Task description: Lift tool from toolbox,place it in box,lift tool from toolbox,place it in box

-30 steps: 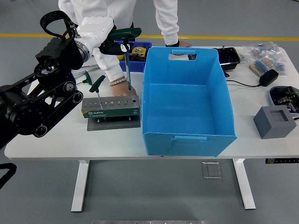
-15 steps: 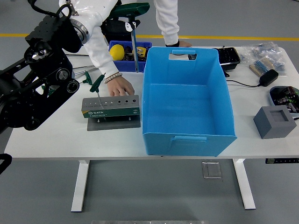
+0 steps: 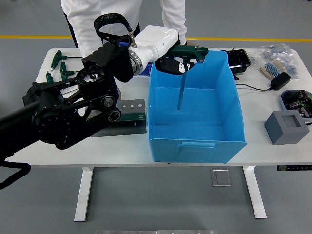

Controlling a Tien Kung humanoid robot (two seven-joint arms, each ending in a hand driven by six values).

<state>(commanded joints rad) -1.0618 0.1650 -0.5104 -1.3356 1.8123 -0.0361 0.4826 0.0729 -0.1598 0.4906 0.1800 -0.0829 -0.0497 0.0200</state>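
Note:
My left hand (image 3: pixel 176 59) is shut on a green T-handle tool (image 3: pixel 191 52) and holds it over the open blue box (image 3: pixel 195 141). The tool's metal shaft (image 3: pixel 181 92) hangs down inside the box, above its floor. The grey-green tool holder (image 3: pixel 131 111) sits on a dark plate left of the box, mostly hidden behind my black left arm (image 3: pixel 73 114). Whether tools still stand in the holder is hidden. My right arm is out of view.
A person in a white coat (image 3: pixel 97 14) stands at the far side; their hands are hidden. Several green T-handle tools (image 3: pixel 57 66) lie at the table's far left. A grey block (image 3: pixel 286 126), a black tray (image 3: pixel 240 58), a dark dish (image 3: pixel 296 100) and bagged parts (image 3: pixel 275 56) are at the right.
My left arm has swung right, carrying the green T-handle tool from above the holder to over the blue box. The arm now covers the holder and the person's hand.

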